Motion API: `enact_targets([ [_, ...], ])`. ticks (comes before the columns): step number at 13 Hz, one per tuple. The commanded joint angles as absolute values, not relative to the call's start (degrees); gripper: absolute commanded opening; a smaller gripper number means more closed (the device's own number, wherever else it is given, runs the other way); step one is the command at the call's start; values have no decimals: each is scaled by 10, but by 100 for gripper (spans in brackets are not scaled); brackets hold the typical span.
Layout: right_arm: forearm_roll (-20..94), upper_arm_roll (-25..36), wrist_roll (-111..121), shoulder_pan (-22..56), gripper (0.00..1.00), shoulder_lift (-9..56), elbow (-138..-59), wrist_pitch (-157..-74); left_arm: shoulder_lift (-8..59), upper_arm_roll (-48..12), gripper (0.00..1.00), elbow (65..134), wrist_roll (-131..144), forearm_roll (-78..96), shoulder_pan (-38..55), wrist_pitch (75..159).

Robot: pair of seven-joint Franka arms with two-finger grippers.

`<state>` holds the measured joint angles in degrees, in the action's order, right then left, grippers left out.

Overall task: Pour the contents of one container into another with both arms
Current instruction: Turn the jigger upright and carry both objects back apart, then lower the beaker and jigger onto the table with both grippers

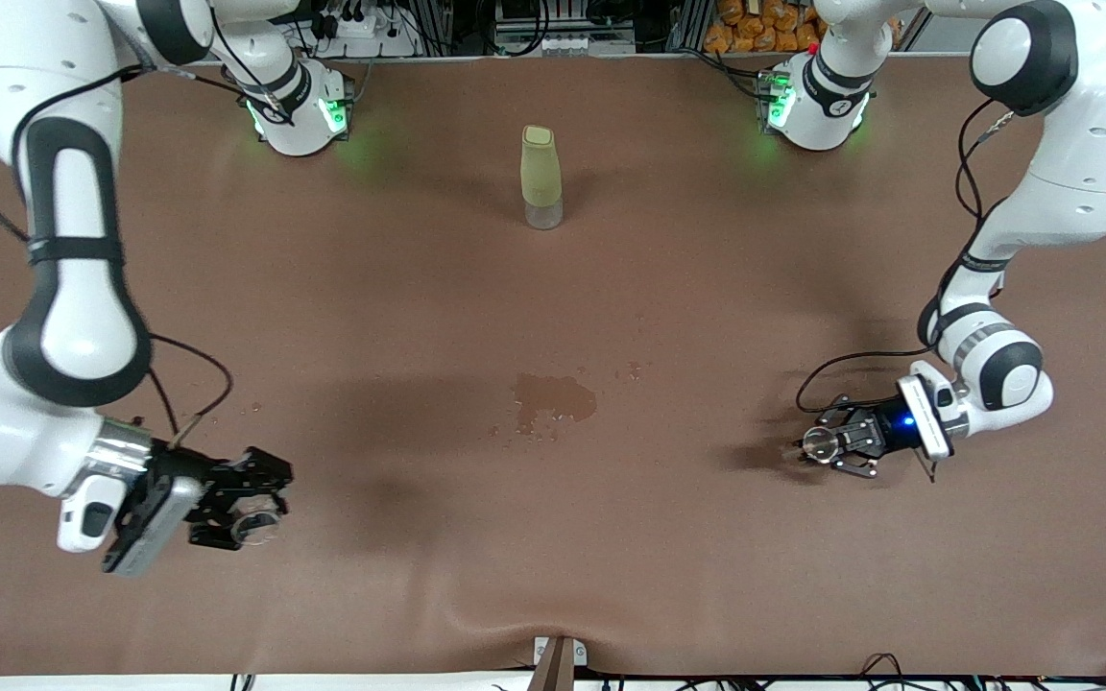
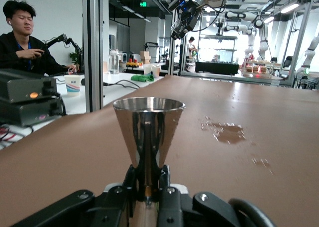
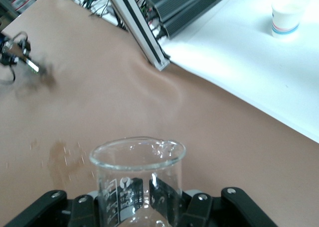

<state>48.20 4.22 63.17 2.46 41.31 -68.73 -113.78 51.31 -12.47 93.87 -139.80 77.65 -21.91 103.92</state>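
Observation:
My left gripper (image 1: 831, 445) is shut on the narrow waist of the steel jigger (image 1: 816, 442), low over the table toward the left arm's end. In the left wrist view the jigger (image 2: 148, 130) stands upright with its open cone on top, and the gripper (image 2: 147, 181) is clamped below it. My right gripper (image 1: 260, 507) is in the air over the table's front part at the right arm's end, shut on the small clear glass cup (image 1: 255, 527). In the right wrist view the cup (image 3: 137, 174) is upright, carries printed marks, and sits between the black fingers (image 3: 167, 197).
A tall pale-green bottle (image 1: 540, 178) stands mid-table near the arms' bases. A wet spill (image 1: 553, 398) with scattered drops darkens the brown cloth (image 1: 553, 537) at the centre, and the spill (image 2: 227, 132) also shows past the jigger. A fold runs along the cloth's front edge.

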Motion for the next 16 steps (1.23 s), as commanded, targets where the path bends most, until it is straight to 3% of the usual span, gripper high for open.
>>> enact_targets([
  [1, 507, 29, 754, -49, 0, 424, -694, -1073, 520, -131, 0, 942, -1404, 727, -266, 1004],
  [7, 518, 29, 1014, -179, 0, 482, -722, -971, 548, -128, 0, 954, -1441, 694, -308, 960],
  [12, 584, 28, 1192, -224, 0, 556, -722, -942, 548, -128, 0, 957, -1433, 664, -326, 951],
  [14, 620, 29, 1228, -224, 0, 581, -722, -936, 548, -127, 4, 958, -1434, 658, -328, 951],
  [16, 642, 27, 1256, -220, 0, 603, -722, -937, 548, -127, 17, 959, -1435, 656, -329, 951],
])
